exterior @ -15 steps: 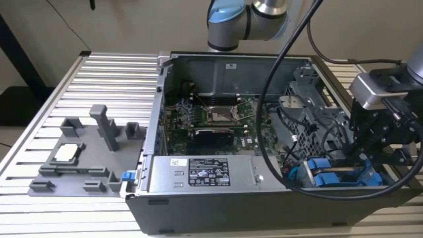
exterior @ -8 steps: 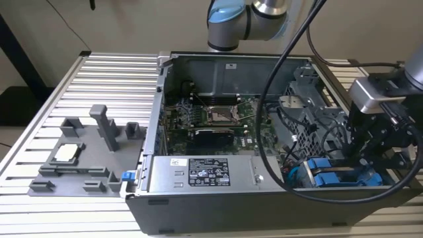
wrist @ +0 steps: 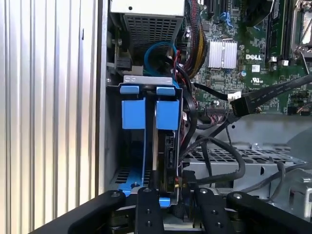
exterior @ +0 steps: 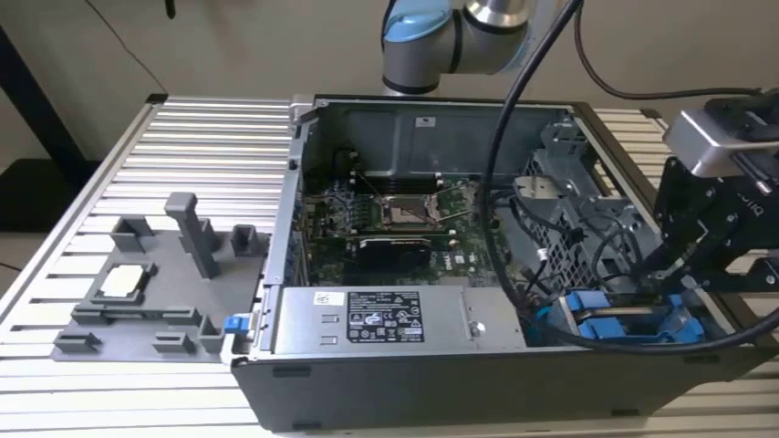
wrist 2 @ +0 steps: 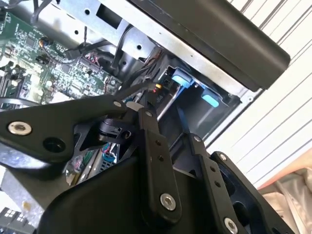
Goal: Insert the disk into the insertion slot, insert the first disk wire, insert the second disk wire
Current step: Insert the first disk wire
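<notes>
Hand [wrist: 176,197] hangs low at the open end of the insertion slot [wrist: 146,79], right above the corner of the computer case [exterior: 402,388] where that slot stands. It is slightly open, and dark parts and cables crowd the space in front of it.

By its bright blue frame, the disk [wrist: 167,115] appears to be seated on edge inside the insertion slot, with its blue end tabs level with the slot's rim. Just beside the slot a black flat cable ends in a free plug [wrist: 240,105], which hangs over the motherboard [wrist: 253,58] and is joined to nothing that I can see. A tangle of dark wires [wrist: 195,146] loops between the slot and the perforated cage next to it.

The main risk, in my judgement, lies in that tangle. So close to the slot, the hand could hook a loop and drag it. A plug pushed at a slant could also jam or bend at the disk's port. The arm's own thick cable [exterior: 517,137] drapes across the case near the slot and could catch on a wall.
</notes>
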Motion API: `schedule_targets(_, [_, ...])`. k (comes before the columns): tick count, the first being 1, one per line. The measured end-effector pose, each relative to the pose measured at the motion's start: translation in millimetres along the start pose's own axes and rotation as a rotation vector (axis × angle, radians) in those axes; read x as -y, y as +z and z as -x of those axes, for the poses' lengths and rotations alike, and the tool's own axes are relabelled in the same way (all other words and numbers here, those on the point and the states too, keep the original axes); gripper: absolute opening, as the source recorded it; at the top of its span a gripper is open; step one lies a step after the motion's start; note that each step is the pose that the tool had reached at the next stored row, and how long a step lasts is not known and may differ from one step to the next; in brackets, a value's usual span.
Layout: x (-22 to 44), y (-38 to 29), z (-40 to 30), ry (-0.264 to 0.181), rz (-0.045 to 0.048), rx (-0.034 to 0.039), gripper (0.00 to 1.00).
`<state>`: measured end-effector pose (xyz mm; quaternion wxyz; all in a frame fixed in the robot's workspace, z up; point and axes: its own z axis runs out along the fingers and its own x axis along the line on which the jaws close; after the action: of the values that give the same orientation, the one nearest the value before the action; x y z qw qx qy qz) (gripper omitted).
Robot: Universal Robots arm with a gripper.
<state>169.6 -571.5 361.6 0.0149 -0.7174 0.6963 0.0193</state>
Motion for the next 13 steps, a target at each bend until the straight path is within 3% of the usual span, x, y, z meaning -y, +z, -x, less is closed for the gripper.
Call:
schedule_targets(5, [-0.2, -22.1, 1.0, 0.000, 0.0000, -0.0001, 0.33])
schedule_targets(10, [-0.2, -22.5, 1.4, 0.000, 0.0000, 0.0003, 0.33])
schedule_targets(13, [-0.1, -22.2, 8.5, 0.000, 0.0000, 0.0000, 0.33])
